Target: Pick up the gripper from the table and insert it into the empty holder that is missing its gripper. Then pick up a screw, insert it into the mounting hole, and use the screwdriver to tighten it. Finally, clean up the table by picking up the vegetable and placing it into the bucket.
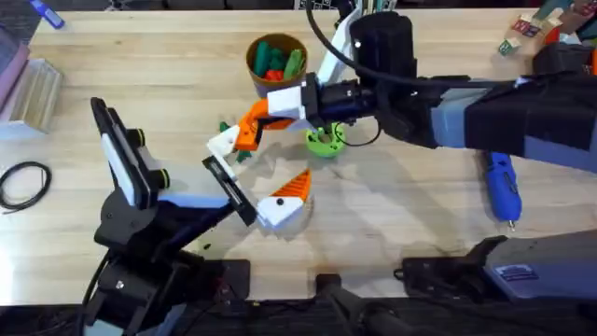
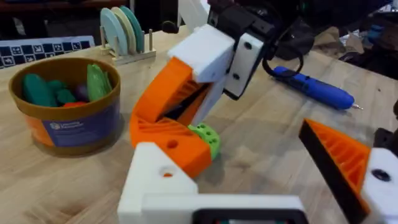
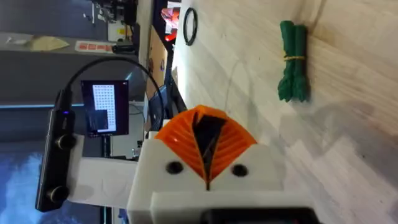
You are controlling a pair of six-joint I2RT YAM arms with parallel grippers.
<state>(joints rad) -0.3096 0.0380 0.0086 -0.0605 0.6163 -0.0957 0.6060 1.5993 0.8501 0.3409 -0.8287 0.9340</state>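
My left gripper [image 1: 259, 173] [image 2: 230, 143] is open wide. One of its fingers carries an orange ridged pad [image 2: 339, 158]. The other is the white holder [image 1: 224, 145] [image 2: 155, 183], with the orange gripper wedge [image 2: 177, 149] lying against it. My right gripper [image 1: 246, 138] [image 2: 140, 118] [image 3: 203, 115] is shut, and its orange tips touch the wedge's thin end. I cannot tell whether it pinches the wedge. The dark-green vegetable [image 3: 292, 62] [image 1: 242, 157] lies on the table beside the holder. The bucket [image 1: 275, 56] [image 2: 68, 112] stands behind with toys in it. The blue screwdriver [image 1: 502, 187] [image 2: 317, 87] lies at the right.
A bright green disc [image 1: 325, 142] [image 2: 205, 138] sits under the right wrist. A black cable loop [image 1: 23, 182] lies at the far left, next to a clear box [image 1: 37, 89]. Coloured blocks [image 1: 522, 28] sit at the back right. A plate rack [image 2: 124, 31] stands behind the bucket.
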